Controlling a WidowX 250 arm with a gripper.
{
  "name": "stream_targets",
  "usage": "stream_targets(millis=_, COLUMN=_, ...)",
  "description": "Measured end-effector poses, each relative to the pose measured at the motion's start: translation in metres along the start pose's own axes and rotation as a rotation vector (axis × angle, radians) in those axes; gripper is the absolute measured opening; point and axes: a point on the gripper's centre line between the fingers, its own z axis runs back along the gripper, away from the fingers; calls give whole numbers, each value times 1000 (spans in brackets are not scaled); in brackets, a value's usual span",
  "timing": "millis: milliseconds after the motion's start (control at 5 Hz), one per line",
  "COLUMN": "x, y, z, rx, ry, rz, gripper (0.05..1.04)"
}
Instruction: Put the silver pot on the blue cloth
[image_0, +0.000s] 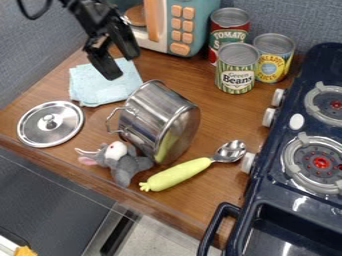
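i have the gripper (124, 66) at the far left, hanging above the blue cloth (100, 90), released, its two fingers spread apart. the silver pot (148, 112) is tipped over on the wooden counter (230, 115), just to the right of and a bit nearer than the cloth. one round end of it is turned toward the near right; what's inside, i can't make out from here. three cans stand upright at the far side, a red one (215, 40), a yellow-and-blue one (272, 57) and a green-striped one (236, 70), the last nearest me; their tops show plain metal and their contents are hidden. left of them, the teal toy microwave (194, 12) has a round orange-brown shape showing behind its pale orange handle.

the pot itself is shiny, smooth metal with straight sides and a looped wire handle facing left, and its near right end picks up a yellow-green reflection. its round lid (60, 131) lies at the left with the knob up. the grey plush toy (123, 162) sits against the pot's near side, and the spoon (177, 174) with its yellow-green handle lies nearer, to the right.
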Motion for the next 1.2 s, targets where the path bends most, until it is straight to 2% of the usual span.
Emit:
stream_targets(millis=200, x=-3, y=-8, z=-1, rx=-157, ry=-2, rz=17, gripper=1001)
stream_targets(millis=400, x=-6, y=-11, z=-11, rx=-215, ry=15, rz=41, gripper=1001)
stream_targets(millis=600, x=-3, y=-5, z=-28, rx=-69, ry=77, rz=46, gripper=1001)
stream_targets(millis=800, x=0, y=-9, z=-44, rx=37, ry=159, rz=11, gripper=1001)
stream_targets(millis=1000, x=-4, y=-9, z=-45, rx=18, ry=170, rz=12, gripper=1001)
stream_targets(millis=1200, x=-10, y=-11, z=-54, rx=-47, ry=181, rz=28, gripper=1001)
